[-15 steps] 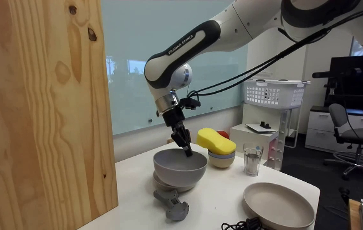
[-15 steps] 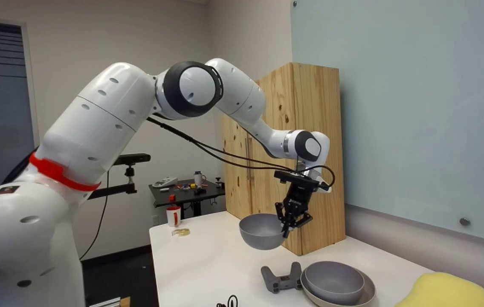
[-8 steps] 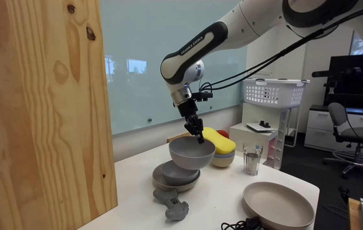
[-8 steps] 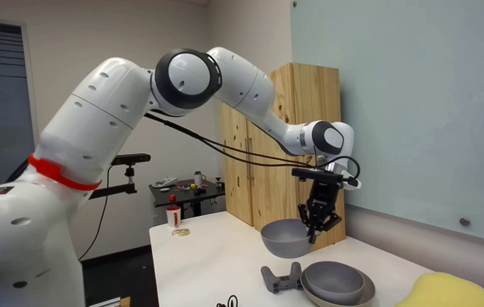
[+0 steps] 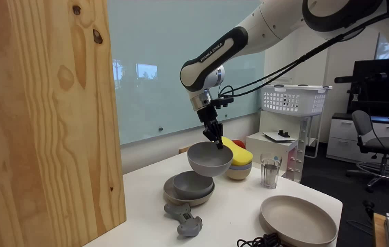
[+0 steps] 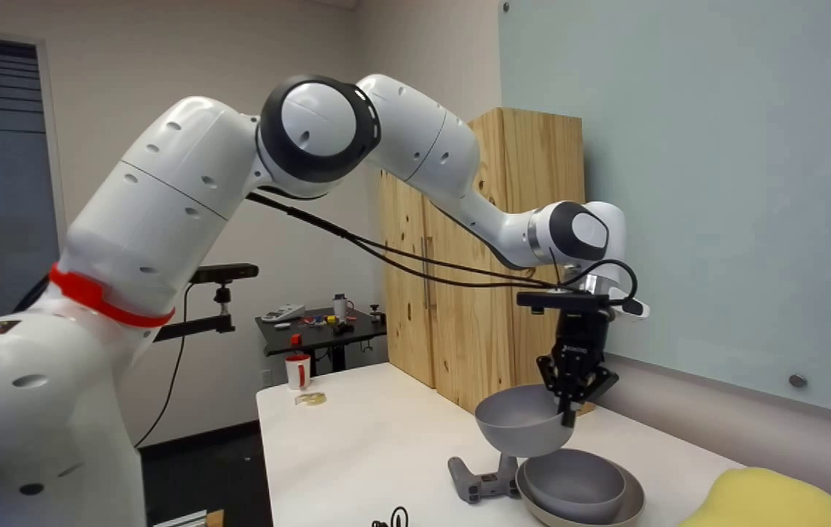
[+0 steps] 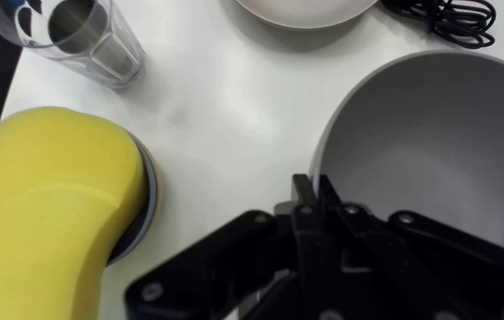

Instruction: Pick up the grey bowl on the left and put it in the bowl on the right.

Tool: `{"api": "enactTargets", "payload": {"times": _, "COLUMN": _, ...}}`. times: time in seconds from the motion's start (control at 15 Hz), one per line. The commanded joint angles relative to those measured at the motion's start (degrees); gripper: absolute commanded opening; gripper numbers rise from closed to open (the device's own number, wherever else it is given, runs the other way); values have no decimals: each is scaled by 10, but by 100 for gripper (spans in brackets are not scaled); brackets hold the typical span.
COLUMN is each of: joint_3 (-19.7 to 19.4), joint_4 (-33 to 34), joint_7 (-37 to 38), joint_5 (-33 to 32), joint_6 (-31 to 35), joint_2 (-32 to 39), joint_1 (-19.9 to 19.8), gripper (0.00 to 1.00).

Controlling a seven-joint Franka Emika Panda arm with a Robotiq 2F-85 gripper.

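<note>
Hanging from the claw (image 7: 313, 182) (rim pinched): grey bowl (image 5: 209, 166).

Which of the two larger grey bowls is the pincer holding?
The upper grey bowl: the pincer is closed on its rim. The lower grey bowl sits in a beige bowl, ungripped.

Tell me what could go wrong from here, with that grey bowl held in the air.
The end effector grips the held grey bowl at just one side of its rim, so it might tilt or slip. Lowered off-centre, it could catch on the lower grey bowl, which sits inside the beige bowl.
</note>
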Motion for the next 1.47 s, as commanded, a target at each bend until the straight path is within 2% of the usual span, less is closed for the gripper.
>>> {"api": "enactTargets", "payload": {"times": 0.0, "joint_3": -7, "joint_4": 5, "joint_7": 27, "joint_5": -29, "joint_6": 28, "joint_2": 20, "joint_1": 1, "gripper": 1}}
{"api": "enactTargets", "payload": {"times": 0.53, "joint_3": -19, "joint_4": 32, "joint_7": 32, "joint_5": -45, "joint_6": 85, "joint_2": 63, "joint_1": -11, "gripper": 1}}
{"api": "enactTargets", "payload": {"times": 1.4, "joint_3": 6, "joint_4": 105, "joint_7": 20, "joint_5": -21, "joint_6": 140, "joint_2": 130, "joint_1": -8, "gripper": 1}}
